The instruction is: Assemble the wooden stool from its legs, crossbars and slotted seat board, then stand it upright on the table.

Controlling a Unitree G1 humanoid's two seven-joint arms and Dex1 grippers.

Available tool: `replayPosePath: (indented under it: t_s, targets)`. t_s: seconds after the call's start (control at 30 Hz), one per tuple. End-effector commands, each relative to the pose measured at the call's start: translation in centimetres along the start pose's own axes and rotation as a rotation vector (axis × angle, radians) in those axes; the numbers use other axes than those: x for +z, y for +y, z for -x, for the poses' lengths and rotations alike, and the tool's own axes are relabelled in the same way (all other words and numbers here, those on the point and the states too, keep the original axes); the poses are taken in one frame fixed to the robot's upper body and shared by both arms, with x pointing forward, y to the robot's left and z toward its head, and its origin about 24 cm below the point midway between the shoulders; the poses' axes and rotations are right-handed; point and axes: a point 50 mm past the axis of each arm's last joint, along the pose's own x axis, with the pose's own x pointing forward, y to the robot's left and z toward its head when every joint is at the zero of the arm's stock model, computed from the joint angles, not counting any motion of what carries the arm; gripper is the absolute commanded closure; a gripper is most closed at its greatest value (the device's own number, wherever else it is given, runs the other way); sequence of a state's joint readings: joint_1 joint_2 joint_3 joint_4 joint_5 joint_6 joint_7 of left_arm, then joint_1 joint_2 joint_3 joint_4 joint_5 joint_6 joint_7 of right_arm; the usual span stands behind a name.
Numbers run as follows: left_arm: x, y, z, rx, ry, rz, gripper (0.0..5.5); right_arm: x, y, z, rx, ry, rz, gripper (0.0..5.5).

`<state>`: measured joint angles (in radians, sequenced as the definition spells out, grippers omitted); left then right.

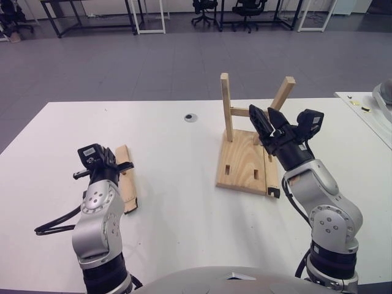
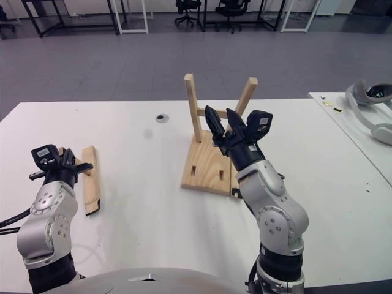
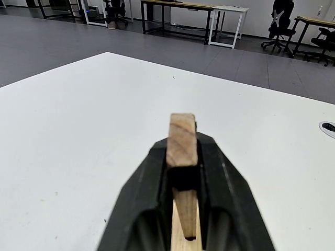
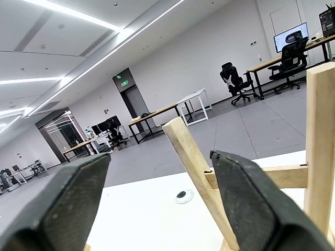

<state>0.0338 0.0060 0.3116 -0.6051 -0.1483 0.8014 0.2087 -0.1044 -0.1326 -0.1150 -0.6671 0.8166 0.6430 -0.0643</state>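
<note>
Hard to read first. In the head views the left tool point(image 3: 182, 147) sits behind its own wrist, so we judge it from the wrist view. There its two black fingers point(image 3: 149, 178) are clenched on the end of a loose wooden bar point(image 3: 182, 130). We cannot tell whether the pale strip lower between them is that same bar or a second one. Seen from the head, loose wooden pieces point(image 1: 126, 179) lie on the tabletop point(image 1: 171, 233) just beside the left wrist, one end dark. We cannot settle how many there are.

The seat board point(image 1: 240, 160) lies flat on the tabletop, right of centre, with two slots showing in its near half. Two legs rise from its far edge. The left leg point(image 1: 226, 107) is upright. The right leg point(image 1: 283, 92) leans outward to the right, its foot hidden behind the right tool point(image 1: 264, 116). A crossbar point(image 1: 240, 112) joins them, its right end covered by that tool. A spare bar point(image 1: 271, 174) lies along the board's right edge, touching or just beside; we cannot say which.

Right arm: elbow bent, forearm rising over the board's near right corner, tool aimed at the legs. Its fingers are partly open, released, gripping nothing; from the wrist, a leg shows farther off in the gap between them.

Left arm: forearm low and pointing forward over the left part of the tabletop.
</note>
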Motion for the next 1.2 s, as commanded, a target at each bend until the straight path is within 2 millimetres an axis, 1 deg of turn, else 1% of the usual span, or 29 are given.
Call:
replayPosePath:
  t_s: [0.03, 0.13, 0.2, 0.33, 0.37, 0.47, 0.57, 0.9, 0.93, 1.1, 1.2]
  targets:
    - [-3.4, 0.7, -0.1, -0.021, 0.227, -0.059, 5.09, -0.3, 0.4, 0.2, -0.009, -0.005, -0.007, 1.94]
    - [-3.8, 0.7, -0.9, -0.077, 0.287, -0.106, 5.09, -0.8, 1.0, 0.2, 0.002, 0.004, -0.025, 1.94]
    - [-4.2, 1.0, -0.8, -0.083, 0.316, -0.129, 5.09, -1.1, 1.2, 0.3, 0.003, 0.008, -0.034, 1.94]
    - [-6.9, 1.7, 0.8, -0.081, 0.435, -0.134, 5.09, -1.1, 1.1, 0.5, -0.010, -0.001, -0.037, 1.94]
    - [-7.2, 1.8, 1.0, -0.083, 0.448, -0.129, 5.09, -1.1, 1.1, 0.5, -0.011, -0.003, -0.037, 1.94]
    - [-7.3, 1.7, 0.9, -0.080, 0.455, -0.098, 5.09, -0.9, 1.0, 0.4, -0.017, -0.010, -0.037, 1.94]
    - [-7.2, 1.2, 0.7, -0.112, 0.447, -0.077, 5.09, -0.9, 1.0, 0.4, -0.018, -0.012, -0.042, 1.94]
    - [-7.3, 0.7, 0.1, -0.160, 0.462, -0.074, 5.09, -0.9, 1.1, 0.2, -0.020, -0.016, -0.058, 1.94]
    - [-7.2, 0.6, 0.0, -0.164, 0.460, -0.071, 4.73, -0.9, 1.1, 0.2, -0.021, -0.017, -0.059, 1.94]
    - [-5.9, -0.2, -0.9, -0.192, 0.381, -0.041, 3.82, -0.9, 1.2, 0.2, -0.022, -0.022, -0.061, 1.94]
    - [-5.7, -0.3, -0.6, -0.200, 0.368, -0.049, 3.28, -1.0, 1.3, 0.1, -0.020, -0.022, -0.066, 1.94]
